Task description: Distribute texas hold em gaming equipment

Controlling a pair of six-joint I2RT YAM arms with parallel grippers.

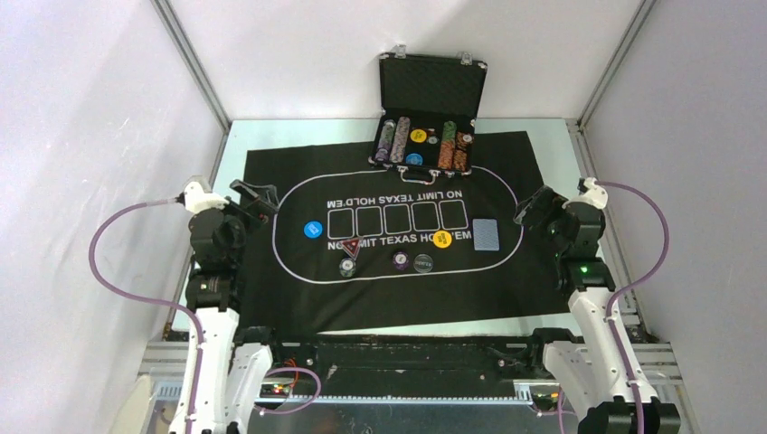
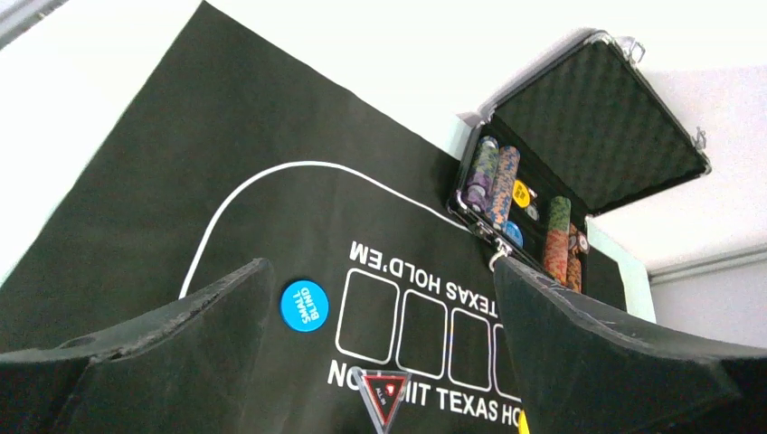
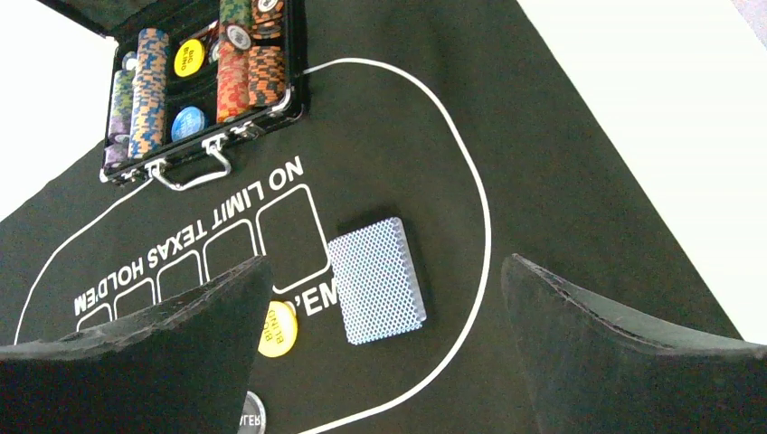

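The left gripper (image 1: 257, 199) hangs released and empty at the 9 o'clock edge of the black felt mat (image 1: 271, 298) on the desk (image 1: 550, 149), and the right gripper (image 1: 530, 210), jaws equally wide with nothing between them, hangs at the 3 o'clock edge. Inside the mat's white oval the card deck (image 1: 486, 235) lies blue back up at 3 o'clock with the yellow button (image 1: 441, 239) near it, the blue button (image 1: 313, 230) sits at 9 o'clock, and the purple chip (image 1: 401, 260) and dark grey button (image 1: 422, 263) sit side by side at 6 o'clock. The open black case (image 1: 432, 86) stands at the mat's 12 o'clock edge, with stacked chips (image 1: 398, 140) inside.
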